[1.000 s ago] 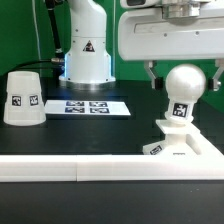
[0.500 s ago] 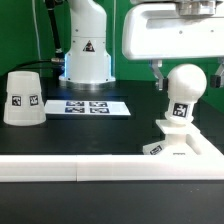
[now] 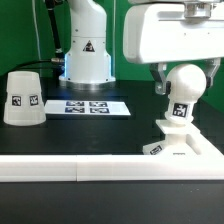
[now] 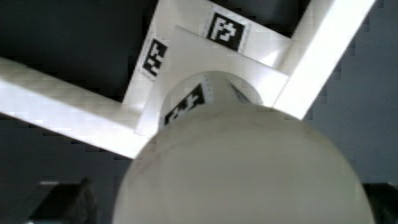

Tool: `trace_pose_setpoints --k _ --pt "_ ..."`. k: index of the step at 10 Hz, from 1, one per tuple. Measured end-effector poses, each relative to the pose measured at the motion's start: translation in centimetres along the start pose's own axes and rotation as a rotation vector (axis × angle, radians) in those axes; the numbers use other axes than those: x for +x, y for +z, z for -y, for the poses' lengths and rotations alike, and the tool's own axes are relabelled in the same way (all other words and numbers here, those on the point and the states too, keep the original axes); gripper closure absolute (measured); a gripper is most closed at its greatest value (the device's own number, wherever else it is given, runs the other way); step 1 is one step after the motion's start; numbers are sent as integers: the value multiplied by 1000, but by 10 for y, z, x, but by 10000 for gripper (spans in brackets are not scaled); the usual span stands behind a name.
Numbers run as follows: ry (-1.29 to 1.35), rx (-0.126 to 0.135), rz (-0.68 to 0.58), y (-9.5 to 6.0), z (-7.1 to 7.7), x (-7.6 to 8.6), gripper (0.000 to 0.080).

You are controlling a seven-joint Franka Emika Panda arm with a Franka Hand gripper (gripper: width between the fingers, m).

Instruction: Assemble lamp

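Bulb (image 3: 183, 96) is seen upright in base (image 3: 186, 147) at lower right, its head straddled by open claw (image 3: 187, 84); seating judged in hand, grip & twist needed next, shade (image 3: 22, 97) at mid-left unmounted.

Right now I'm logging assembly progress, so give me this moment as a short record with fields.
bulb: upright on the base
base: exterior view's right, behind the white rail
gripper: fingers either side of the bulb head, grip unclear
shade: exterior view's left, wide end down, apart from bulb
marker board: flat, beside the shade
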State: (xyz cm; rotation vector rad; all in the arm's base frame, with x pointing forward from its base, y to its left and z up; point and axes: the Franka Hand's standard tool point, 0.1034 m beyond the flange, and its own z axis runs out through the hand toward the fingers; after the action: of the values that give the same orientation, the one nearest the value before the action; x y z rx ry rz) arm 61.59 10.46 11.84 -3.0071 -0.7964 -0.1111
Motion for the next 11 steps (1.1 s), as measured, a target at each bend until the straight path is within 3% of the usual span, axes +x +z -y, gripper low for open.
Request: trace_pose_setpoints --k 6,9,11 --pt "-687 -25 79 1 0 2 100" --pt "-891 -42 94 0 1 7 100" --pt "-976 -39 99 0 -4 5 100"
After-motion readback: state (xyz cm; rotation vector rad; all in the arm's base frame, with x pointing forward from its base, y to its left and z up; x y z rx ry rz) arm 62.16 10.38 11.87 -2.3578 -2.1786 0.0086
